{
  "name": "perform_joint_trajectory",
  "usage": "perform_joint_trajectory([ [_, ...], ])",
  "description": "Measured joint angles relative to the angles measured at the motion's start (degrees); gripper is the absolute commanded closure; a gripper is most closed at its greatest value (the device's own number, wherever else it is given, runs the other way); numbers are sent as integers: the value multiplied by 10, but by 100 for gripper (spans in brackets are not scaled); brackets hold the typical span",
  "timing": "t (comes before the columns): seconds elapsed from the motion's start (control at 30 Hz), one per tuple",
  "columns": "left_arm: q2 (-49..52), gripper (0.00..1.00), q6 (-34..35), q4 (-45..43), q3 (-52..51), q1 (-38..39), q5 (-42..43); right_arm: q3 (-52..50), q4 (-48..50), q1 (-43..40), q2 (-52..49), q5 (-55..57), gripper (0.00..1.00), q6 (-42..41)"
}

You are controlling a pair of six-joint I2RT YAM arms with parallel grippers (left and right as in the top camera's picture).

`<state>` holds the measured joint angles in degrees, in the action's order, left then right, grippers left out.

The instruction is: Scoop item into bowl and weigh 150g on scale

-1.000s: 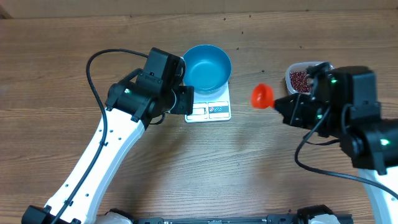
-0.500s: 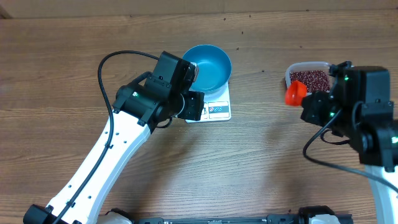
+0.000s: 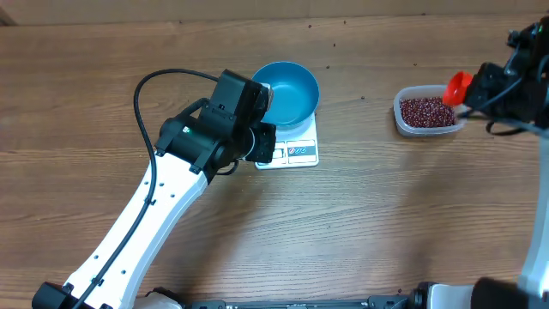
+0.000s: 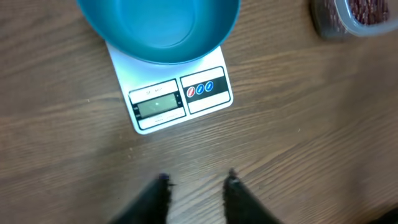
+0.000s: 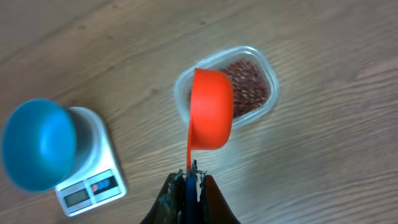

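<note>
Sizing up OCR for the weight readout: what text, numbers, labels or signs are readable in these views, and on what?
No text reads clearly in any view.
Scale display window: greenish, no digits legible.
Small print above the display: too blurred to read.
Scale label panel: one red and two blue round icons, symbols too small to read.
Blue bowl, red scoop, clear container: no markings seen.

No legible text — the scale (image 4: 177, 127) shows blurred print, round red-and-blue signs (image 4: 200, 89).

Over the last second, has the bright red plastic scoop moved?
Yes. The bright red plastic scoop travelled rightward, from left of the clear plastic container to above its right end.
</note>
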<state>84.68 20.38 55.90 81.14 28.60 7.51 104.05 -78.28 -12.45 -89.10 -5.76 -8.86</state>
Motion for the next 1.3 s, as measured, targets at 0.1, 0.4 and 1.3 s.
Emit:
perform_joint_trajectory([
  [0.1,0,96,20,0,0,19,-6,0,0,-13,-38,0,96,6],
  [0.4,35,96,102,-67,-68,113,-78,0,-1,-18,-69,0,96,15],
  [1.3,257,95,80,-301,-103,133,-215,0,-17,-18,-69,0,96,16],
])
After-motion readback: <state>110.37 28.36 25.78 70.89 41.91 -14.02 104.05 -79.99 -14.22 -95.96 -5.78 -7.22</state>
